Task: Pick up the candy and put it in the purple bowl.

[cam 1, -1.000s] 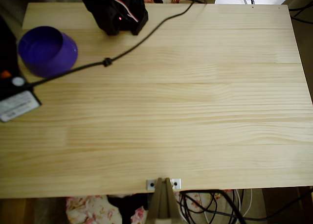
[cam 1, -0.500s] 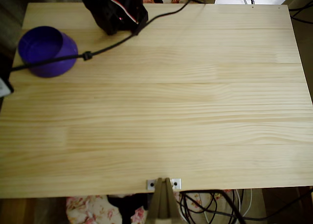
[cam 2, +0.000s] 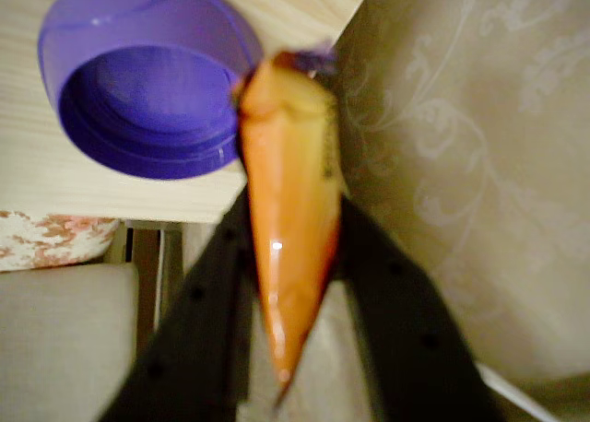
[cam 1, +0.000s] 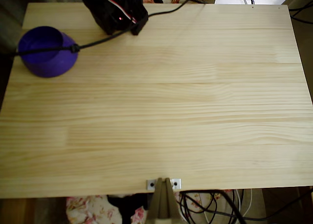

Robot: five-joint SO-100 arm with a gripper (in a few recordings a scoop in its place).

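In the wrist view my gripper (cam 2: 295,72) is shut, with the orange candy (cam 2: 286,192) running up the middle of the picture. A long wrapped piece, the candy (cam 2: 313,61) is pinched between the black fingers and in plain view. The purple bowl (cam 2: 138,81) lies just left of the candy, open side up, with nothing inside. The fingertips hang past the table's edge, beside the bowl's rim and not over it. From overhead, the purple bowl (cam 1: 46,50) stands at the table's far left corner, with the arm's black cable (cam 1: 98,39) stretched across its rim.
The arm's black base (cam 1: 115,9) sits at the table's back edge, right of the bowl. A patterned wall (cam 2: 461,164) is close behind the gripper. A metal bracket (cam 1: 164,184) is fixed at the front edge.
The arm's end with its labelled block has swung left out of the overhead picture. The cable has shifted up the picture and now crosses the bowl.
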